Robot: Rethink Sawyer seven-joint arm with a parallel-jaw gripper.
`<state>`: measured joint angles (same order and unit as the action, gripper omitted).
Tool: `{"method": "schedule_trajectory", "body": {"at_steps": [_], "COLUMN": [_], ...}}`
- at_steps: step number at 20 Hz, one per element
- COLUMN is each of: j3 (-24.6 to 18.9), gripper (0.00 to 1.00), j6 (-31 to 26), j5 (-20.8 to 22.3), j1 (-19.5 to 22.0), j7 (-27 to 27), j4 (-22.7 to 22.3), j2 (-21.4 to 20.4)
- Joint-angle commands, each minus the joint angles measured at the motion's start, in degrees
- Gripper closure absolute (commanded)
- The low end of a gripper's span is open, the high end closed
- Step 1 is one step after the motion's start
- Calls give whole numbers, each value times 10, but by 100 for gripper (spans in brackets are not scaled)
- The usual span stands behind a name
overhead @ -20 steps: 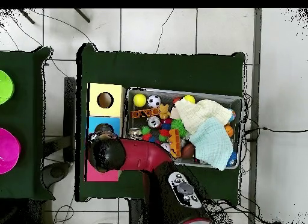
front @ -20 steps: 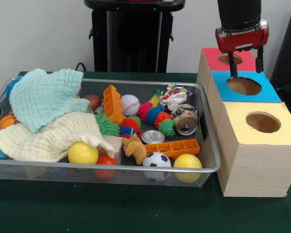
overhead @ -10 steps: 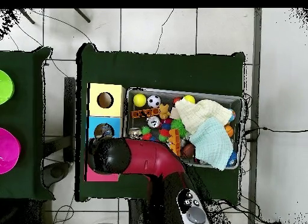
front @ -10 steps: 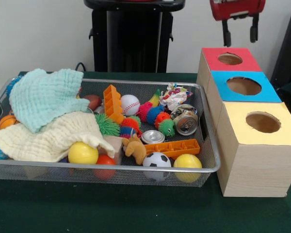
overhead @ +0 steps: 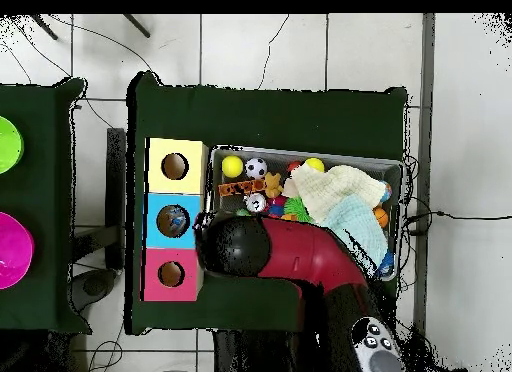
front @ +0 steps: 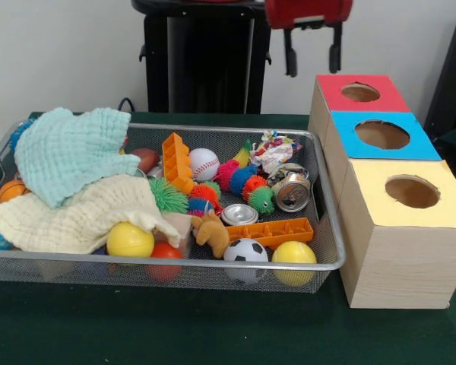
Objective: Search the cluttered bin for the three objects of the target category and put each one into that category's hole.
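Front view shows the red gripper (front: 312,52) high at the top edge, its two dark jaws hanging well apart with nothing between them, above the far right end of the wide silver wire-mesh bin (front: 328,255) and left of the row of boxes. Overhead, the red and black arm (overhead: 290,256) covers the near side of the bin (overhead: 392,168), and the gripper itself is hidden beneath it.

Just right of the gripper in the front view stands the light wooden box with the red top, its round dark hole (front: 360,92) uncovered; in the overhead view that hole (overhead: 171,274) sits nearest the robot's base. Next in the row come the blue-topped box (front: 383,134) and the yellow-topped box (front: 407,194), touching one another and standing just beside the bin on the dark green table (front: 213,327).

Inside the bin lie a crushed silver can (front: 291,190), a white baseball (front: 204,163), a black-and-white football (front: 245,252), two yellow balls (front: 129,239), a long orange plastic block (front: 272,231), a pale mint cloth (front: 70,152) and a cream cloth (front: 80,213)
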<state>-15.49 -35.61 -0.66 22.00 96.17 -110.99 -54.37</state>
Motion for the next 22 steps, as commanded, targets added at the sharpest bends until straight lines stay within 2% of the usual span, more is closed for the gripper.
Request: {"method": "schedule_trajectory", "body": {"at_steps": [1,5,8,15,22], "j3": [12,0,-17,-56,-62], "gripper": [0,0,0,0,0], "j6": [-33,-5,-11,-67,-111], "j5": [93,143,172,210,254], "j1": [52,86,112,159,170], "j7": [-62,-82,-103,-147,-165], "j4": [85,113,133,181,246], "j2": [67,116,127,138,162]}}
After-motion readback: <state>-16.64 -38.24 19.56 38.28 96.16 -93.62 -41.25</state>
